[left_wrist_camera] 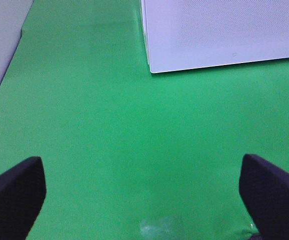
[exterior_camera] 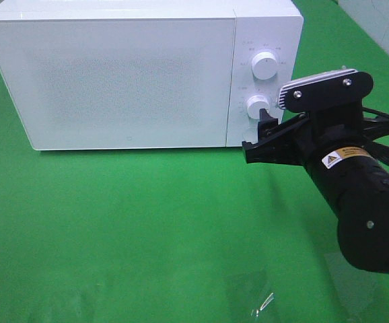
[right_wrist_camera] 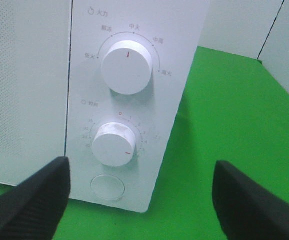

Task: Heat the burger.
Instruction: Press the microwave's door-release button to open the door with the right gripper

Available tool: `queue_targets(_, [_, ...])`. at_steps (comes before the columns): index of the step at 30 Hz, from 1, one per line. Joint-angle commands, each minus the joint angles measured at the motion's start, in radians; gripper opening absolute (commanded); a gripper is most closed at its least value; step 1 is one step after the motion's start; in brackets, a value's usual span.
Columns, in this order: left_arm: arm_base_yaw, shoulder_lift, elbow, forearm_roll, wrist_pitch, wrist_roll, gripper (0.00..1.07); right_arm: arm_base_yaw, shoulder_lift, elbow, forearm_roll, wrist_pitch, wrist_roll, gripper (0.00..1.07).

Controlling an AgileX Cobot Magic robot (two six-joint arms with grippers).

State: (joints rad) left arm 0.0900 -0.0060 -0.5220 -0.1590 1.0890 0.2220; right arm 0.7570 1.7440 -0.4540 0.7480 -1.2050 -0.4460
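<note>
The burger is not in view in any frame. The white microwave (exterior_camera: 127, 74) stands at the back of the green table with its door shut. My right gripper (exterior_camera: 258, 133) is open and empty, right in front of the control panel, close to the lower timer knob (exterior_camera: 257, 105). In the right wrist view the open gripper (right_wrist_camera: 139, 200) frames that knob (right_wrist_camera: 115, 142), whose red mark points away from 0. Above it is the power knob (right_wrist_camera: 128, 66), below it a round button (right_wrist_camera: 107, 187). My left gripper (left_wrist_camera: 143, 200) is open and empty over bare green cloth.
A small clear plastic scrap (exterior_camera: 262, 299) lies near the table's front edge and also shows in the left wrist view (left_wrist_camera: 159, 227). The microwave's left corner (left_wrist_camera: 149, 65) shows there. A grey wall (left_wrist_camera: 2, 35) borders the table's left side.
</note>
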Motion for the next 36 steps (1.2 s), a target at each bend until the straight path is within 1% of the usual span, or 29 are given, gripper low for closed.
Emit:
queue_targets(1, [-0.005,-0.017,0.002,-0.010,-0.014,-0.001,0.98,0.002,0.022,-0.030,-0.005,-0.092,0.003,0.75])
queue_targets(5, [-0.005,-0.017,0.002,-0.010,-0.014,-0.001,0.98,0.002,0.062,-0.061,-0.005,-0.096,0.020,0.75])
queue_targets(8, [-0.005,-0.017,0.002,-0.010,-0.014,-0.001,0.98,0.002,0.088,-0.082,-0.006,-0.096,0.074,0.75])
queue_targets(15, [-0.005,-0.017,0.002,-0.010,-0.014,-0.001,0.98,0.002,0.121,-0.095,-0.005,-0.096,0.146,0.75])
queue_targets(16, [-0.005,-0.017,0.002,-0.010,-0.014,-0.001,0.98,0.002,0.125,-0.095,-0.004,-0.089,0.193,0.75])
queue_targets(17, [-0.005,-0.017,0.002,-0.010,-0.014,-0.001,0.98,0.002,0.125,-0.095,-0.004,-0.089,0.193,0.75])
queue_targets(19, [-0.005,-0.017,0.002,-0.010,-0.014,-0.001,0.98,0.002,0.126,-0.095,-0.005,-0.085,0.381,0.71])
queue_targets(22, [-0.005,-0.017,0.002,-0.010,-0.014,-0.001,0.98,0.002,0.126,-0.095,-0.005,-0.086,0.446,0.70])
queue_targets(23, [-0.005,-0.017,0.002,-0.010,-0.014,-0.001,0.98,0.002,0.126,-0.095,-0.005,-0.085,0.567,0.66])
queue_targets(24, [-0.005,-0.017,0.002,-0.010,-0.014,-0.001,0.98,0.002,0.126,-0.095,-0.005,-0.085,0.567,0.66])
queue_targets(25, [-0.005,-0.017,0.002,-0.010,-0.014,-0.001,0.98,0.002,0.126,-0.095,-0.005,-0.080,0.690,0.61])
queue_targets(26, [-0.005,-0.017,0.002,-0.010,-0.014,-0.001,0.98,0.002,0.126,-0.095,-0.005,-0.080,0.690,0.61])
queue_targets(28, [-0.005,-0.017,0.002,-0.010,-0.014,-0.001,0.98,0.002,0.126,-0.095,-0.005,-0.058,0.950,0.47])
queue_targets(29, [-0.005,-0.017,0.002,-0.010,-0.014,-0.001,0.98,0.002,0.126,-0.095,-0.005,-0.058,0.950,0.47])
queue_targets(30, [-0.005,-0.017,0.002,-0.010,-0.014,-0.001,0.98,0.002,0.126,-0.095,-0.009,-0.054,1.076,0.39])
queue_targets(31, [-0.005,-0.017,0.002,-0.010,-0.014,-0.001,0.98,0.002,0.126,-0.095,-0.009,-0.054,1.076,0.39])
queue_targets(32, [-0.005,-0.017,0.002,-0.010,-0.014,-0.001,0.98,0.002,0.126,-0.095,-0.010,-0.053,1.147,0.34])
queue_targets(33, [-0.005,-0.017,0.002,-0.010,-0.014,-0.001,0.98,0.002,0.126,-0.095,-0.010,-0.053,1.147,0.34])
queue_targets(34, [-0.005,-0.017,0.002,-0.010,-0.014,-0.001,0.98,0.002,0.126,-0.095,-0.010,-0.050,1.280,0.24])
queue_targets(35, [-0.005,-0.017,0.002,-0.010,-0.014,-0.001,0.98,0.002,0.126,-0.095,-0.010,-0.050,1.280,0.24])
queue_targets(36, [-0.005,-0.017,0.002,-0.010,-0.014,-0.001,0.98,0.002,0.126,-0.095,-0.010,-0.039,1.379,0.17])
